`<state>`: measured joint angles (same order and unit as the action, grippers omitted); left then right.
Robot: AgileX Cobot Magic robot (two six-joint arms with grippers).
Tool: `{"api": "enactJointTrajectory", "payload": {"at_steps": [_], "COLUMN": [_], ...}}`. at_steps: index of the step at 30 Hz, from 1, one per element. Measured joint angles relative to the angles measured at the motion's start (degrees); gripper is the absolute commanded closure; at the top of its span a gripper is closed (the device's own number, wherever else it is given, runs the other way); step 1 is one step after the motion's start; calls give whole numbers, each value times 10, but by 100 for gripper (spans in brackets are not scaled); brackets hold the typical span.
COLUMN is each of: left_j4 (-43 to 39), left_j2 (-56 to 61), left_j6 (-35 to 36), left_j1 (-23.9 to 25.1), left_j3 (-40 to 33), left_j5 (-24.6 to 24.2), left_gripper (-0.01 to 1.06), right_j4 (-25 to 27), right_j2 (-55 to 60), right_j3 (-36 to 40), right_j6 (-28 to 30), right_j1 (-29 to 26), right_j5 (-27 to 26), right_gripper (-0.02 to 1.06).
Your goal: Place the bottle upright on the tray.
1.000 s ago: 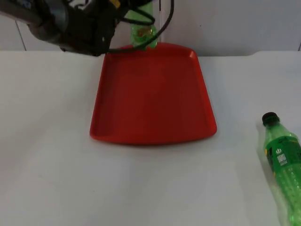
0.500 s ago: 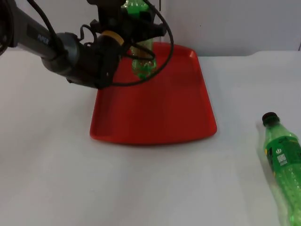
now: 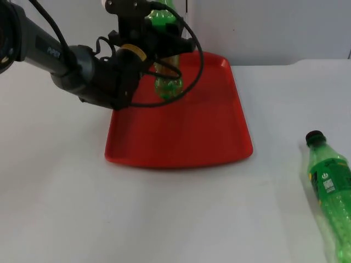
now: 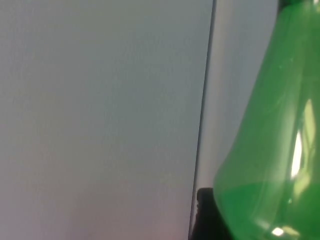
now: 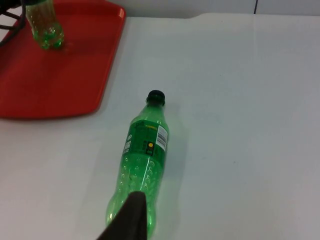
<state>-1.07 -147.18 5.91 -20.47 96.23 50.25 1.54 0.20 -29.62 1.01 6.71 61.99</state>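
A robot lab or test cell, by the look of it — a bare white bench (image 3: 66, 208) ending at a plain grey partition wall (image 3: 274, 27), with black robot arms (image 3: 60, 52) reaching over it.

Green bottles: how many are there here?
2. One green bottle is upright in the left gripper over the red tray; the other bottle lies on the table.

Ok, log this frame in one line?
left hand: grips upright bottle over tray far end | contact with tray: unclear | second bottle: lying on table | right hand: waits above it
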Motion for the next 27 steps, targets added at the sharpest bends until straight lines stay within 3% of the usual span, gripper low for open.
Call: {"api": "enactJointTrajectory", "payload": {"at_steps": [14, 21, 27], "left_j4": [-20, -20, -20], "left_j2": [-3, -25, -26], "left_j6": [-29, -30, -23], "left_j1": [0, 0, 0], "left_j3": [0, 0, 1], "left_j5": [12, 57, 58], "left_gripper": [105, 105, 105], "right_j4": [0, 0, 0], "right_j2": [0, 0, 0], "right_j3": [0, 0, 0], "right_j6": [0, 0, 0], "right_j1": [0, 0, 0], "right_j5": [0, 0, 0], "right_gripper": [0, 0, 0]}}
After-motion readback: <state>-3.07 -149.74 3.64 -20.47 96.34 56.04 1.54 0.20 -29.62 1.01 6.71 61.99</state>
